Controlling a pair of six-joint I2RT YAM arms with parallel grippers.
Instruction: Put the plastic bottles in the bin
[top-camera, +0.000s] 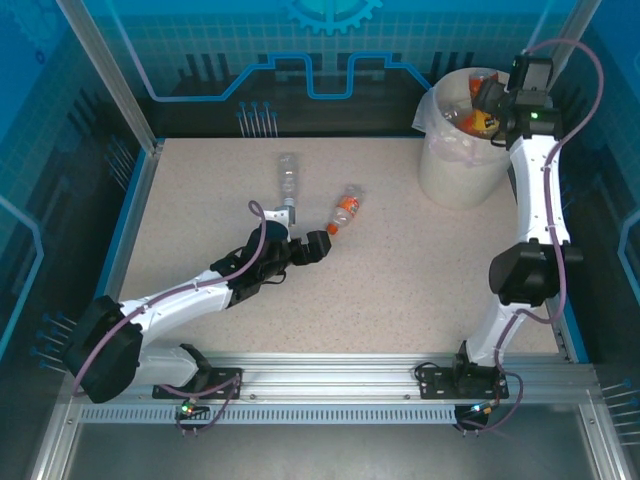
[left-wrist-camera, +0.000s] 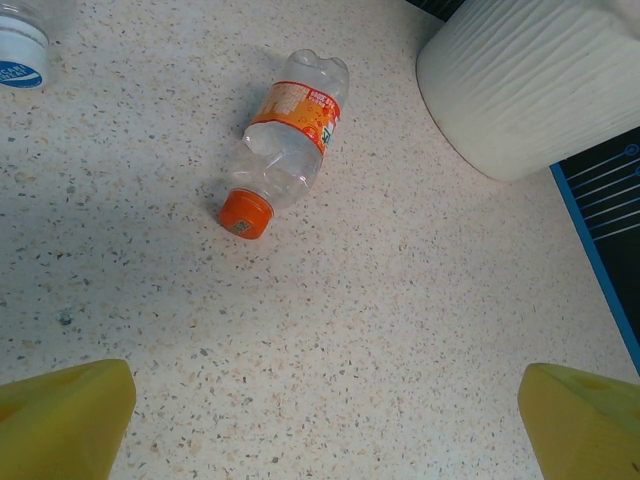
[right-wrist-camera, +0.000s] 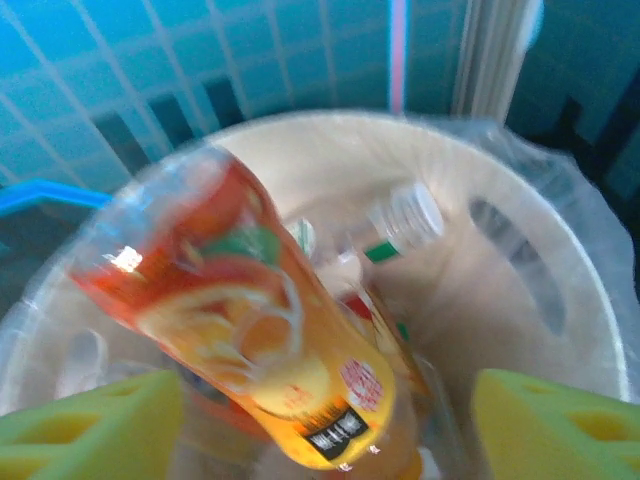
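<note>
A clear bottle with an orange cap and orange label (top-camera: 346, 208) (left-wrist-camera: 288, 140) lies on the speckled table. My left gripper (top-camera: 318, 247) (left-wrist-camera: 325, 400) is open just short of its cap, with nothing between its yellow fingers. A second clear bottle (top-camera: 288, 180) lies to the left, and its white cap (left-wrist-camera: 20, 55) shows in the left wrist view. My right gripper (top-camera: 488, 100) (right-wrist-camera: 325, 420) is open above the cream bin (top-camera: 460, 175) (right-wrist-camera: 560, 250). A blurred orange-labelled bottle (right-wrist-camera: 250, 330) hangs loose between its wide-spread fingers, over several bottles (right-wrist-camera: 405, 215) lying in the bin.
The bin (left-wrist-camera: 520, 80) stands at the table's back right corner, against the blue edge strip (top-camera: 140, 175) that runs round the table. Aluminium frame posts (top-camera: 110, 70) and blue panels enclose the sides and back.
</note>
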